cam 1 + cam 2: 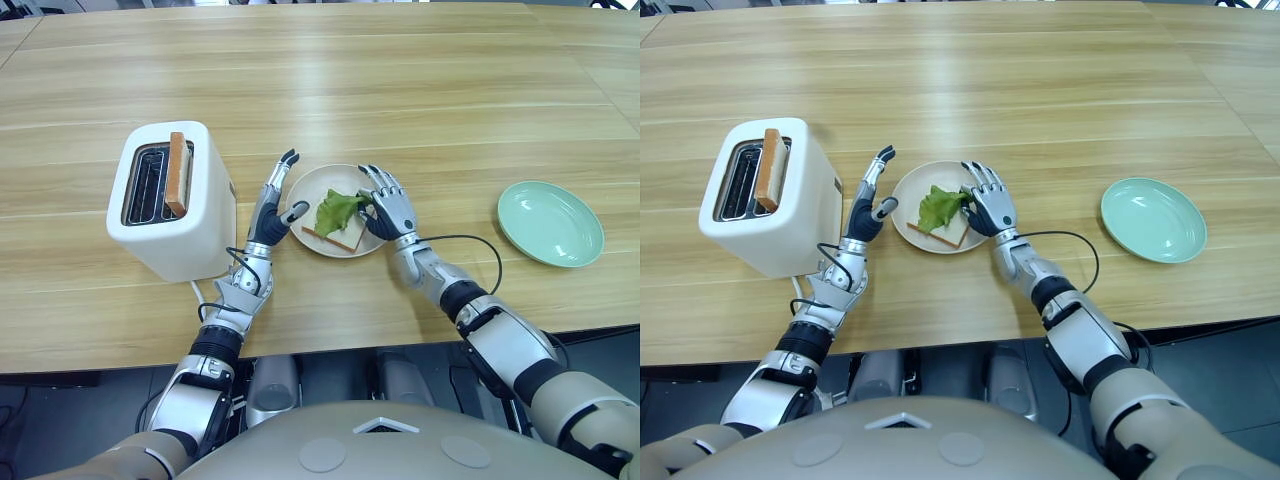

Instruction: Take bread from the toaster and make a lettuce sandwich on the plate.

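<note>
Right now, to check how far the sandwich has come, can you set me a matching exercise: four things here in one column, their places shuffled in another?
Things:
1 lettuce
2 slice
3 green plate
4 left robot hand

Places:
A upright in a toaster slot
B open, between toaster and beige plate
C on the bread on the beige plate
D far right on the table

Pairs: 1-C, 2-A, 3-D, 4-B
</note>
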Robot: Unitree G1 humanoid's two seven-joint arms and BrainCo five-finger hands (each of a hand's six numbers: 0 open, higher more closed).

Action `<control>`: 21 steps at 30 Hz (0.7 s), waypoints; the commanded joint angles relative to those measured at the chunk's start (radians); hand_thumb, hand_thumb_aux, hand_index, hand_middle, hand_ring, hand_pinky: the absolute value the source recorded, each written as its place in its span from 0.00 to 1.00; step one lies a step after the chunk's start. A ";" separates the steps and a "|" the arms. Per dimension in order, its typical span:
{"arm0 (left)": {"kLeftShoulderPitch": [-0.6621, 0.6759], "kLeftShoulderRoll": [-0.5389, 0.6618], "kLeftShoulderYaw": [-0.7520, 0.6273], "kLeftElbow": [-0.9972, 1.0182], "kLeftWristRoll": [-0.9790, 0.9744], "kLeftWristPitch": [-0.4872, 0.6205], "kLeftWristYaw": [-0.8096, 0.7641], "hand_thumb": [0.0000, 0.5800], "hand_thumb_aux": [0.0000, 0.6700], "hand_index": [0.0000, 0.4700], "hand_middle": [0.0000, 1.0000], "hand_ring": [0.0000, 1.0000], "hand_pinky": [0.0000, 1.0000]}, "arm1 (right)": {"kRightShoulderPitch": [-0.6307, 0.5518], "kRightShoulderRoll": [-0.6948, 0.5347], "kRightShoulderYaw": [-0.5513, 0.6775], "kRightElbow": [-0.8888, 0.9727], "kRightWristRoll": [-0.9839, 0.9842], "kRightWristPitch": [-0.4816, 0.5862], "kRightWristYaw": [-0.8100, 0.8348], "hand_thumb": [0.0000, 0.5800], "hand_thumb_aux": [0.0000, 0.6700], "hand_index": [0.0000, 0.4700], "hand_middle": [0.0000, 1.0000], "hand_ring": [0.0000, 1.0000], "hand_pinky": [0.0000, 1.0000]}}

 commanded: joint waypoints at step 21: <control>0.034 0.049 0.038 -0.116 0.005 0.010 0.016 0.00 0.00 0.00 0.00 0.00 0.00 | 0.049 -0.104 0.021 -0.187 -0.006 0.046 -0.041 0.00 0.00 0.00 0.00 0.00 0.00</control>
